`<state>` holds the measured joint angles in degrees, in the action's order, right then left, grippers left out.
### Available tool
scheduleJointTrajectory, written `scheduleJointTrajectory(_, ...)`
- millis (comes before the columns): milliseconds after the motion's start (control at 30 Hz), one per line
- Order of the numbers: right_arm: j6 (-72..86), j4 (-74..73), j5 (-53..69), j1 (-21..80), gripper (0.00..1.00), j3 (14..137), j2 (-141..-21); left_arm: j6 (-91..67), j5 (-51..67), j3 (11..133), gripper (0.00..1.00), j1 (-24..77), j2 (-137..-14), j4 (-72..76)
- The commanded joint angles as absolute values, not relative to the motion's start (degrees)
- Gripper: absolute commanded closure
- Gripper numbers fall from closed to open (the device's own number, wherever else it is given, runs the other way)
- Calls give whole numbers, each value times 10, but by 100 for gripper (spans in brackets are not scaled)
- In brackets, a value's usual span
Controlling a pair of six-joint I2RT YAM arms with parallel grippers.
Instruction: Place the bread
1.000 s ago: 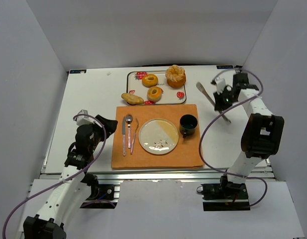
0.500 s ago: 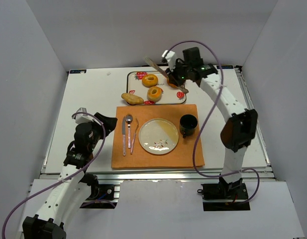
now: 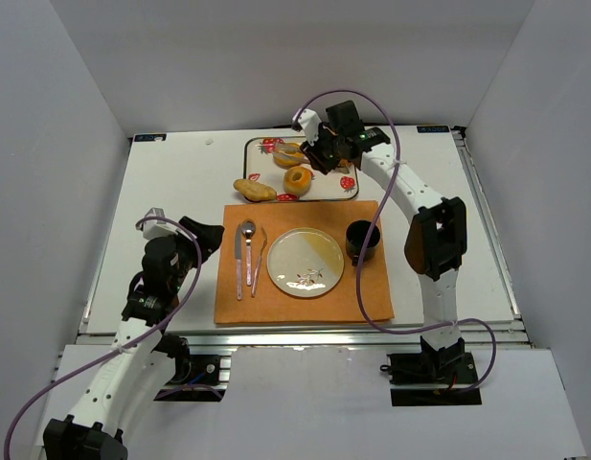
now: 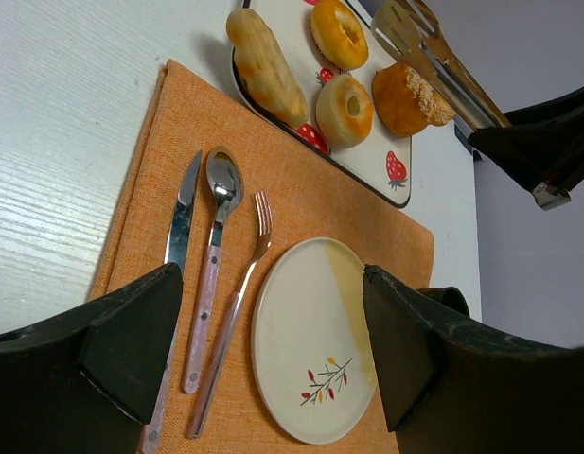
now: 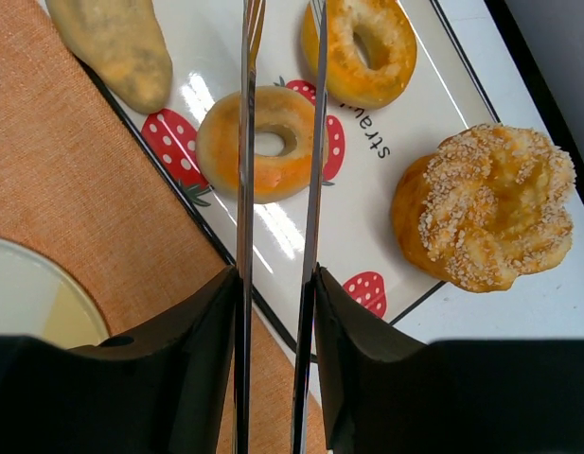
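Two small golden bread rings lie on the strawberry tray (image 3: 257, 146): the near ring (image 3: 297, 179) (image 5: 263, 142) (image 4: 345, 107) and the far ring (image 3: 285, 154) (image 5: 362, 47) (image 4: 339, 33). My right gripper (image 3: 319, 153) (image 5: 277, 284) holds metal tongs (image 5: 245, 189) (image 4: 433, 47) and hovers over the tray. The tong arms are slightly apart and pass over the near ring's right part; their tips leave the top of the right wrist view. My left gripper (image 3: 204, 235) (image 4: 271, 284) is open and empty at the left of the orange placemat (image 3: 276, 307).
A pale plate (image 3: 305, 261) (image 4: 315, 340) lies on the placemat, with a knife, spoon and fork (image 3: 247, 257) to its left and a dark cup (image 3: 361, 240) to its right. The tray also holds an oblong roll (image 3: 254, 189) (image 5: 116, 43) and a seeded round bun (image 5: 486, 203) (image 4: 410, 95).
My right arm has swung with the tongs from the table's right side to above the tray and risen. The left arm has stayed put.
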<state>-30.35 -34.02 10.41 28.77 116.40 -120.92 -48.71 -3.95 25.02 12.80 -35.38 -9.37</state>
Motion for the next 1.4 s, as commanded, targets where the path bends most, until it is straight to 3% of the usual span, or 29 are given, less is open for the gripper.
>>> scheduleJointTrajectory(0, -302, -296, 92, 287, 58, 1169, -1195, -490, -44, 261, 14, 126, -358, -82)
scheduleJointTrajectory(433, -366, -259, 3, 314, 57, 1188, -1256, -490, -44, 257, 14, 126, -359, -82)
scheduleJointTrajectory(1367, -395, -251, -40, 326, 54, 1176, -1283, -493, -41, 249, 14, 126, -360, -70)
